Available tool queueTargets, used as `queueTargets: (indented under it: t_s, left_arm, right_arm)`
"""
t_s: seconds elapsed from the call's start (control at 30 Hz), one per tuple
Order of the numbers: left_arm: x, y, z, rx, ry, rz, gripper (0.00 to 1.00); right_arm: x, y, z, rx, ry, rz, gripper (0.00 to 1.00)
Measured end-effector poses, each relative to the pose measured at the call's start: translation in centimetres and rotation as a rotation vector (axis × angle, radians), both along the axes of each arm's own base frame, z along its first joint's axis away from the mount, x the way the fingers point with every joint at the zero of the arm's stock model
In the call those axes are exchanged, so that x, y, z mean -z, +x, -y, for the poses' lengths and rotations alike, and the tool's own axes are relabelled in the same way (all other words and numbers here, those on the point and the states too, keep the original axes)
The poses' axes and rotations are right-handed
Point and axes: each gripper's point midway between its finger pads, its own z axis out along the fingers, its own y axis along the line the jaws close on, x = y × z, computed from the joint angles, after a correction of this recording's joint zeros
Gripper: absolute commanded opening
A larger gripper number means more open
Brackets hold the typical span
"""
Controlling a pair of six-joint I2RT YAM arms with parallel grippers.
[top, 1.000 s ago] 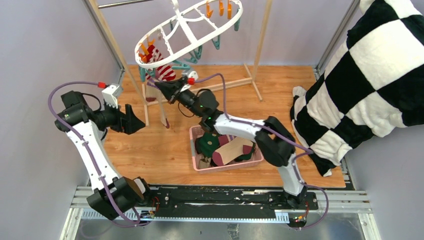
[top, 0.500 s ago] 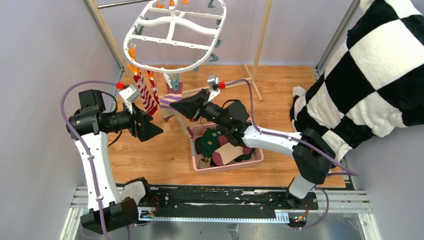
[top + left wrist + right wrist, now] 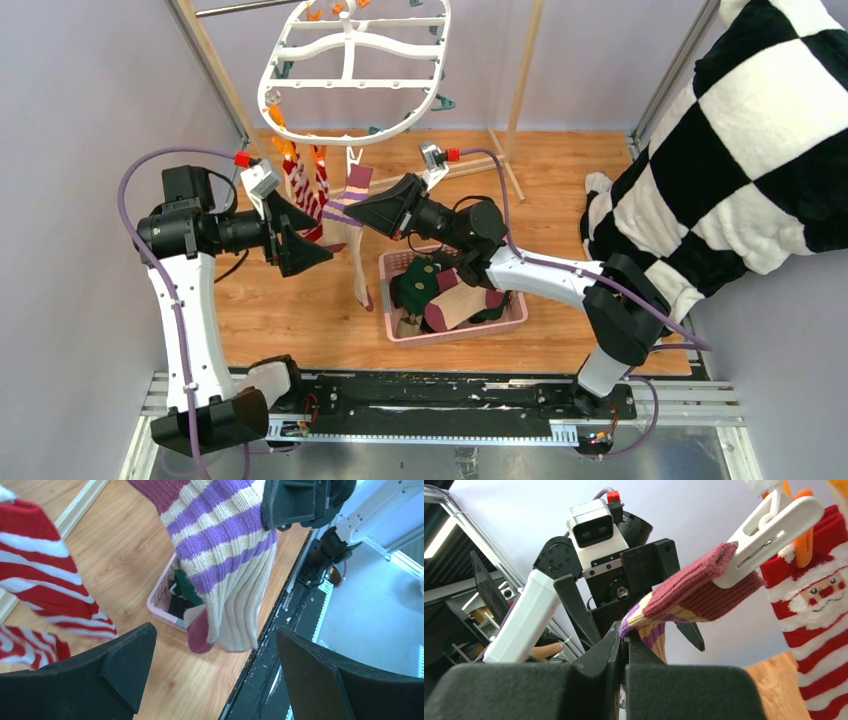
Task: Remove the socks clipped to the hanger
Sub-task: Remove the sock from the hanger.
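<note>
Now the sock [image 3: 225, 545] looks soft and light, hanging from a clip [image 3: 769, 535] on the hanger [image 3: 350, 60]. Right gripper [image 3: 624, 641] pinches it just under the clip, a good spot to tug. Left gripper [image 3: 303, 238] is wide open nearby.

Bright, even light overhead, soft shadows on the wooden table [image 3: 300, 310], left wrist view crisp on the striped sock [image 3: 225, 545], its dark jaws blurred up close, right wrist view backlit by pale wall [image 3: 724, 510], light strip [image 3: 436, 540] glaring upper left
</note>
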Motion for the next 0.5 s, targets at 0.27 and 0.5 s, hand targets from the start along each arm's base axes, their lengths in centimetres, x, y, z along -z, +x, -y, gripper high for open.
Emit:
queueTargets:
  t_s: [0.27,0.5]
  left_arm:
    - [-0.4,-0.1,1.5,0.1,-0.057,0.017,0.98]
    - [0.0,0.5,1.7,0.134,-0.067,0.019,0.91]
  right_arm:
    - [-0.5,-0.7,0.0,-0.061,0.005,-0.025,0.0]
    - [-0.4,-0.9,-0.2,-0.079,-0.008,-0.029,0.0]
